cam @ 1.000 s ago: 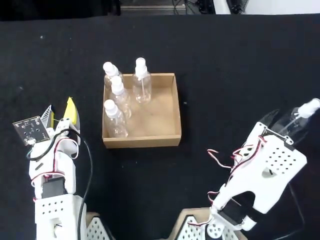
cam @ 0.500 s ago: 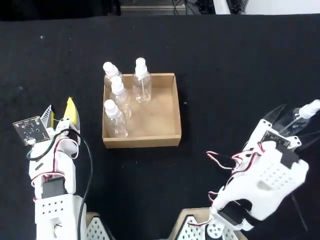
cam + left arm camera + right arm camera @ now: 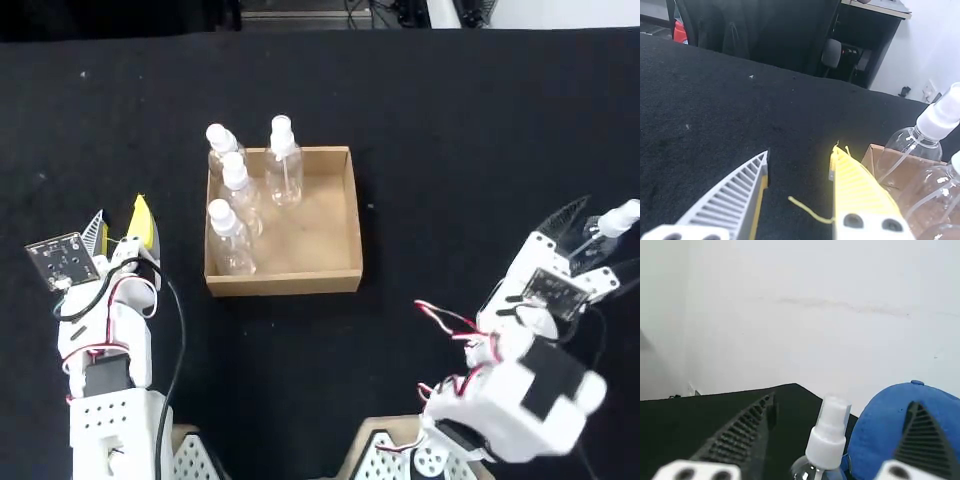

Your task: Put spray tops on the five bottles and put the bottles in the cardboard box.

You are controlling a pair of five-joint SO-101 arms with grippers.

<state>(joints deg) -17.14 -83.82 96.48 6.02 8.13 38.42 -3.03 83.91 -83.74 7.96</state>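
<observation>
The cardboard box [image 3: 340,215] lies mid-table with four clear bottles in it, each with a white spray top: one [image 3: 220,147] at the back left corner, one [image 3: 236,180] just in front of it, one [image 3: 284,158] at the back middle, and one [image 3: 227,238] near the front left. My right gripper [image 3: 598,238] is at the table's right edge, open around a fifth bottle [image 3: 810,471] with its spray top [image 3: 829,440] on, standing between the fingers. My left gripper [image 3: 120,210] rests open left of the box, nothing between its grey and yellow fingers [image 3: 860,190].
The black table surface [image 3: 450,130] runs wide behind and to the right of the box. The box's right half [image 3: 325,230] holds nothing. A blue rounded shape [image 3: 885,415] sits behind one right finger. The box corner [image 3: 880,160] lies close beside my left gripper.
The right arm has swung its wrist around and risen, the bottle still at the table's right edge. The left arm and the boxed bottles have not moved.
</observation>
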